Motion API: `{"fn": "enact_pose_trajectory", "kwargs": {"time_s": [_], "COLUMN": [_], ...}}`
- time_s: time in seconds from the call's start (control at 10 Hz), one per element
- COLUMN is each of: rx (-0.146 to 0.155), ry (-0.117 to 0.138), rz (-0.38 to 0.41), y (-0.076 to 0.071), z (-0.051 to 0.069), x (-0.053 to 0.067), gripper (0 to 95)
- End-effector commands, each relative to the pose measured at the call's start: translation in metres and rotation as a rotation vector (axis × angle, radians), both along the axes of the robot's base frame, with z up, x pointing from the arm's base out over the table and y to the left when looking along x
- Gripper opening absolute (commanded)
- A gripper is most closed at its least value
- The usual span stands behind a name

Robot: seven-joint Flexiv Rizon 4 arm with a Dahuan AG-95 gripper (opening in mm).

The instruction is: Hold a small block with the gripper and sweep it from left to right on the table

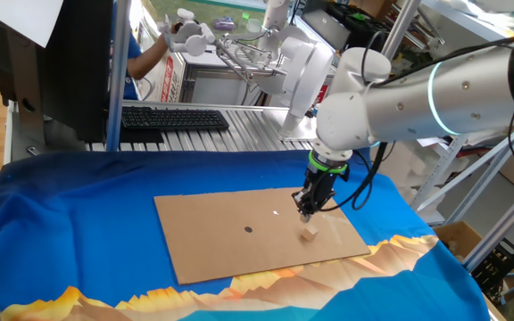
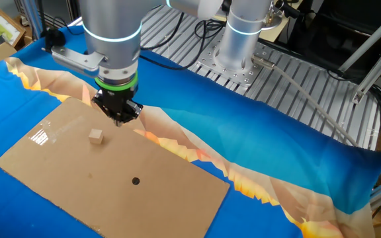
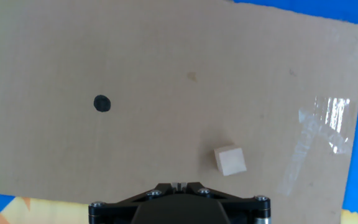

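Note:
The small block (image 1: 309,233) is a pale wooden cube lying loose on the brown cardboard sheet (image 1: 212,236), which rests on the table's blue cloth (image 1: 78,223). My gripper (image 1: 306,212) hangs just above the cardboard, close behind the block and apart from it. In the other fixed view the gripper (image 2: 119,119) is up and to the right of the block (image 2: 96,136). In the hand view the block (image 3: 230,161) lies just ahead and to the right of the gripper (image 3: 179,185). The jaws stand together with nothing between them.
A small dark round dot (image 3: 102,104) marks the cardboard left of the block. A shiny tape patch (image 3: 328,118) lies near the sheet's right edge. A grey slatted bench with a black keyboard (image 1: 172,118) stands behind the table.

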State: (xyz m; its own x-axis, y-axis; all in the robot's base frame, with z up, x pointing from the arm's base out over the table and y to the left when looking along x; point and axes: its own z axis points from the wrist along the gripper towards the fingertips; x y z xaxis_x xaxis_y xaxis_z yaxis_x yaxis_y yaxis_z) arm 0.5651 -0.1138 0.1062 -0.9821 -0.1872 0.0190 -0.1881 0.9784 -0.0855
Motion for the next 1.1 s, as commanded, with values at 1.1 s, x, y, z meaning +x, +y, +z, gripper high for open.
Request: {"fn": "enact_pose_trajectory", "kwargs": {"time_s": [1.1], "rx": [-0.001], "ry": [-0.027], "rz": [0.056], "y": [-0.002], "z": [-0.007], "x": [-0.010], "gripper": [19.0]}}
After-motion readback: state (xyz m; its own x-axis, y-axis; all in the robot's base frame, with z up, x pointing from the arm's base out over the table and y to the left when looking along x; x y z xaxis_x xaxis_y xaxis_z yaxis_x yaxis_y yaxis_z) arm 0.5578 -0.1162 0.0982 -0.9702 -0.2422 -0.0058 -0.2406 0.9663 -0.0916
